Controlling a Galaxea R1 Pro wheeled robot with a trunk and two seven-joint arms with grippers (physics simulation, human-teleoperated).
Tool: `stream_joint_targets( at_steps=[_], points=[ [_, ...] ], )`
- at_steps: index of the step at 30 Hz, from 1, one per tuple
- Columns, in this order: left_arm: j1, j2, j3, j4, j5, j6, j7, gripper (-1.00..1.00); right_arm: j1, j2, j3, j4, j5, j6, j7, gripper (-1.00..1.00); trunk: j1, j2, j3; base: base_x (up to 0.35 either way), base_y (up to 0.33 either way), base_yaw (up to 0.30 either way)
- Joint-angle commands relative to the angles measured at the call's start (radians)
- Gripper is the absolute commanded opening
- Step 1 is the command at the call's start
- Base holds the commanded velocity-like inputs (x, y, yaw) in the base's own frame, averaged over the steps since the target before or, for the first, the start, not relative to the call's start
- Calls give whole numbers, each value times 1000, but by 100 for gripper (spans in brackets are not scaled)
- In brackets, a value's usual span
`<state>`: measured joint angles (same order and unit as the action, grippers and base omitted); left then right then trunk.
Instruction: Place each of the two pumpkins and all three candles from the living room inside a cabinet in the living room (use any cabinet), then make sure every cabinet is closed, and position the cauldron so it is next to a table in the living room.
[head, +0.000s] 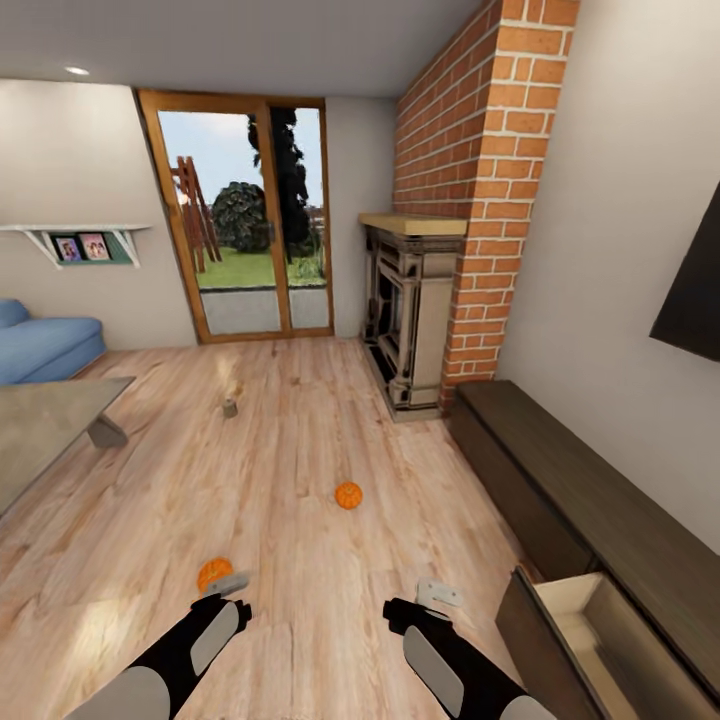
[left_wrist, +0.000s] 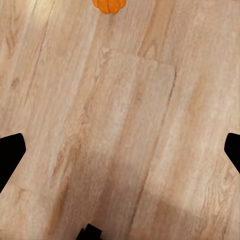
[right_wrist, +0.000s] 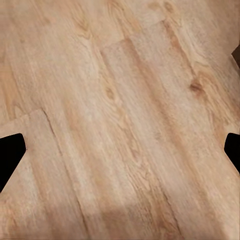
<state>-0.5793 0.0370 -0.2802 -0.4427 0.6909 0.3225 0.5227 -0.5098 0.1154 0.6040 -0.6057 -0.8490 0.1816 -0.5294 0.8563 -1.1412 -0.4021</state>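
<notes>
Two orange pumpkins lie on the wood floor: one (head: 348, 495) in the middle, the other (head: 213, 572) just beyond my left gripper (head: 228, 584) and at the edge of the left wrist view (left_wrist: 110, 5). A small stubby candle (head: 230, 407) stands farther off, near the table (head: 40, 430). The dark-brown cabinet (head: 560, 470) runs along the right wall, with one compartment (head: 590, 620) open beside my right gripper (head: 440, 596). Both grippers hang open and empty over bare floor (left_wrist: 120, 152) (right_wrist: 120, 150). The cauldron is out of view.
A fireplace surround (head: 410, 310) and a brick chimney (head: 480, 180) stand at the back right, and glazed wooden doors (head: 250, 230) at the back. A blue sofa (head: 40, 345) sits at the far left behind the table.
</notes>
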Motion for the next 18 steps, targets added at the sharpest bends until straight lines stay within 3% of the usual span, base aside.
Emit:
stream_joint_targets(
  at_steps=[1,18],
  points=[
    [-1,1,-9,-2,7,4,7,100,-1,-1,5,-2,-4,4,-7,100,0,-1,-1,0,1,292],
    [-1,1,-8,-2,7,4,7,100,-1,-2,5,-2,-4,4,-6,100,0,-1,-1,0,0,292]
  ],
)
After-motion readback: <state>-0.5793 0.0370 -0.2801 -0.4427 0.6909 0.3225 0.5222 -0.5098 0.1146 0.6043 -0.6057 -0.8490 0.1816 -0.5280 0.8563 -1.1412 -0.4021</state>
